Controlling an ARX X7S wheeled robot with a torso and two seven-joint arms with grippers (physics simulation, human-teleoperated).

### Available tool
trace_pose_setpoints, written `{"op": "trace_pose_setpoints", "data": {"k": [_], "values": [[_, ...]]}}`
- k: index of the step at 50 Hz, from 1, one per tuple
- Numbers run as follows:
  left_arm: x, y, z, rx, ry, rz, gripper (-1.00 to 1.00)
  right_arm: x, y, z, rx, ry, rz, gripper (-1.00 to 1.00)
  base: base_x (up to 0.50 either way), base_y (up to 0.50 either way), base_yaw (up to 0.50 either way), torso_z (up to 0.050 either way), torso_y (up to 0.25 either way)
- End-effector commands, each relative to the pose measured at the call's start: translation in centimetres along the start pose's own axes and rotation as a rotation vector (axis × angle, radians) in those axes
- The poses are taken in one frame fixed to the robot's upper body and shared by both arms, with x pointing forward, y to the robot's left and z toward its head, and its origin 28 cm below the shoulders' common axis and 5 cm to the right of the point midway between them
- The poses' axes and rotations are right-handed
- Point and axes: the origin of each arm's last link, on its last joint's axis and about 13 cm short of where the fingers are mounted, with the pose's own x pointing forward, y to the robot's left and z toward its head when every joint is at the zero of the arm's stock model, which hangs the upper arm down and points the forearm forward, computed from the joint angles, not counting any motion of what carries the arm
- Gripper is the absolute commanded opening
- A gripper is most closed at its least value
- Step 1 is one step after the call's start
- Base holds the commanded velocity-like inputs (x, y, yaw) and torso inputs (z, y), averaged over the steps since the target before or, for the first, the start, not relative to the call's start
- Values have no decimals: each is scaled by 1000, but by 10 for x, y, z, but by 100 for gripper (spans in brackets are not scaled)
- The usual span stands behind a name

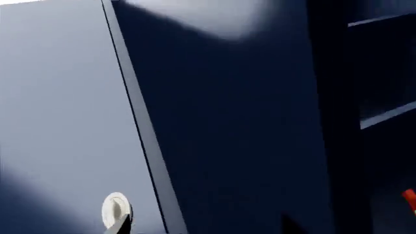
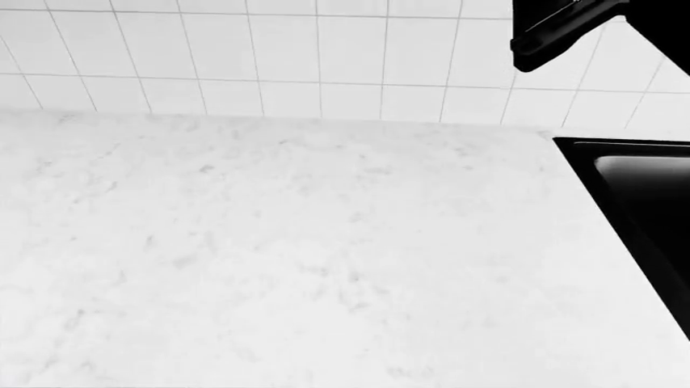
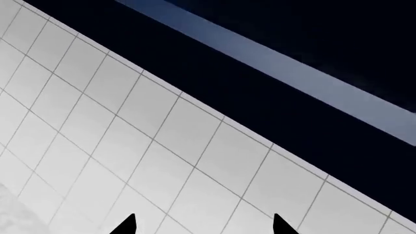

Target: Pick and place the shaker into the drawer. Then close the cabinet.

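Observation:
The shaker is out of view in every frame. In the left wrist view a flat navy-blue cabinet front [image 1: 58, 122] fills one side, with a round white knob on it near the frame edge. A darker navy panel [image 1: 234, 131] lies beside it. I cannot tell whether this is the drawer. My left gripper [image 1: 204, 228] shows only two dark fingertips [image 1: 121, 227] wide apart, one right by the knob, holding nothing. My right gripper [image 3: 202, 225] is open and empty, raised in front of the tiled wall [image 3: 130, 146].
The head view shows a white marble counter [image 2: 280, 259], a white tiled wall [image 2: 270, 56] and a black sink [image 2: 647, 202] at the right. A black part of my right arm [image 2: 561, 28] is at the top right. Dark shelves [image 1: 383, 114] and a red object [image 1: 409, 199] show in the left wrist view.

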Motion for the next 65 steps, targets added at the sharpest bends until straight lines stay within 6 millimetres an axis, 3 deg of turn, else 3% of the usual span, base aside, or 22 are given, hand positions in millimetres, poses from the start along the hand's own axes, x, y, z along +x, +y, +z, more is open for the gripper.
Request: {"op": "trace_pose_setpoints", "data": {"k": [1,7,12,27,44,45,46,47,48,49,50,51,52,53,54,55,56,57,59,60,62,65], "values": [[74,-89,-1,-575,-205,-518,100,2,0,-3,55,-15,-23,100,0,0,0,0,0],[95,-102,-82,-566,41,-534,100,-8,6,-21,116,16,-24,100,0,0,0,0,0],[92,-94,-123,-459,174,-401,100,-11,11,-38,153,46,-15,100,0,0,0,0,0],[92,-94,-123,-459,174,-401,100,8,6,-101,235,151,-36,100,0,0,0,0,0],[92,-94,-123,-459,174,-401,100,-5,10,-74,231,112,-16,100,2,-1,-2,0,0],[87,-91,-148,-454,167,-194,100,-5,12,-73,231,107,-10,100,12,1,-3,0,0],[90,-90,-146,-425,86,-56,100,-5,13,-72,233,103,-4,100,0,-4,-3,0,0],[91,-89,-145,-418,29,-62,100,-5,14,-70,234,98,1,100,14,-3,-4,0,0],[88,-88,-151,-433,78,-77,100,-4,16,-68,235,92,8,100,0,-4,-4,0,0],[85,-79,-139,-433,58,-54,100,-3,18,-66,236,85,16,100,14,-3,-4,0,0],[58,-48,-159,-221,223,48,100,-1,21,-64,236,77,28,100,0,-3,0,0,0],[56,-157,-200,-344,397,-436,100,1,24,-61,237,67,42,100,0,0,0,0,0],[25,-202,-231,-407,552,-582,100,3,28,-57,237,58,57,100,0,0,0,0,0],[-9,-223,-253,-395,686,-560,100,4,31,-55,238,51,67,100,0,0,0,0,0],[-47,-212,-275,-326,805,-444,100,5,34,-53,240,46,78,100,0,0,-3,0,0],[-86,-220,-276,-513,976,-390,100,6,38,-52,241,42,89,100,0,0,0,0,0],[-110,-211,-259,-608,1080,-358,100,8,42,-50,242,39,101,100,0,0,0,0,0],[-120,-193,-225,-611,1098,-364,100,9,45,-48,243,35,112,100,0,0,0,-16,0],[-155,-165,-160,-448,1029,-458,100,12,50,-44,242,27,129,100,0,0,0,0,0],[-178,-156,-139,-273,933,-438,100,14,51,-42,240,24,135,100,0,0,0,0,0],[-198,-142,-116,-208,729,-93,100,15,54,-40,237,23,142,100,0,0,0,0,0],[-216,-133,-114,-271,654,37,100,16,55,-39,229,29,145,100,0,0,0,-3,0]]}}
